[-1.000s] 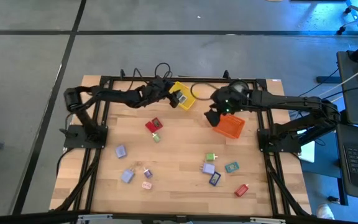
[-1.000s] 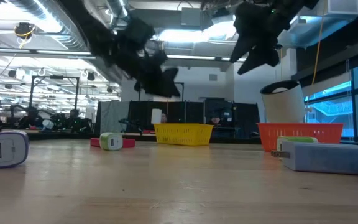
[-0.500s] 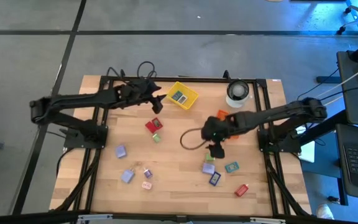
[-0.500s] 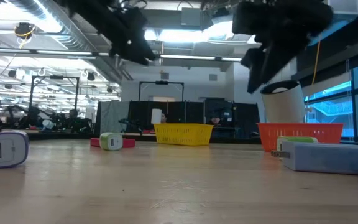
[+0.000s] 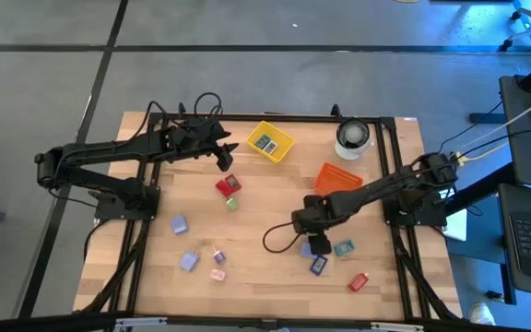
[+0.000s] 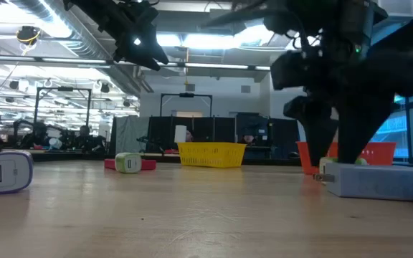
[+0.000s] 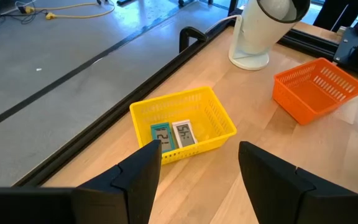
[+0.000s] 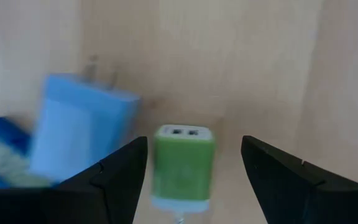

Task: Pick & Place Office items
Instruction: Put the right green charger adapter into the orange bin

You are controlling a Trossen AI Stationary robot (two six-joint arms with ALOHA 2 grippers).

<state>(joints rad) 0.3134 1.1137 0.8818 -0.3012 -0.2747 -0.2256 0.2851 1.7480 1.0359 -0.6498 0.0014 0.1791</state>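
Since the earlier frames the right gripper (image 5: 313, 237) has swung away from the orange bin (image 5: 340, 178) and come down low over the cluster of small pieces nearer the front of the table. Its fingers stand apart and hold nothing; the right wrist view shows a green charger (image 8: 182, 167) lying on the wood squarely between them, with a pale blue charger (image 8: 76, 134) just beside it on the outside of one finger. Neither finger touches the green piece yet, as far as can be told.

Meanwhile the left gripper (image 5: 223, 155) has drawn back from the yellow bin (image 5: 271, 143) and now hangs above the table on the bin's left side, fingers parted and empty. In the left wrist view the yellow bin (image 7: 185, 131) already holds two small display pieces (image 7: 173, 134), so at least part of the sorting is done.

On the boards around the yellow bin there remain a red piece (image 5: 226, 187) just in front of it, lavender pieces (image 5: 179, 224) farther off to the front left, and a teal piece (image 5: 343, 247), a dark blue piece (image 5: 318, 265) and another red one (image 5: 358, 282) near the right gripper. The white roll (image 5: 352, 136) stands to the bin's right.

Judging by this, the right arm is lined up for its next pick, the green charger, and closing would be the natural step; the neighbouring blue charger is near enough to get nudged.
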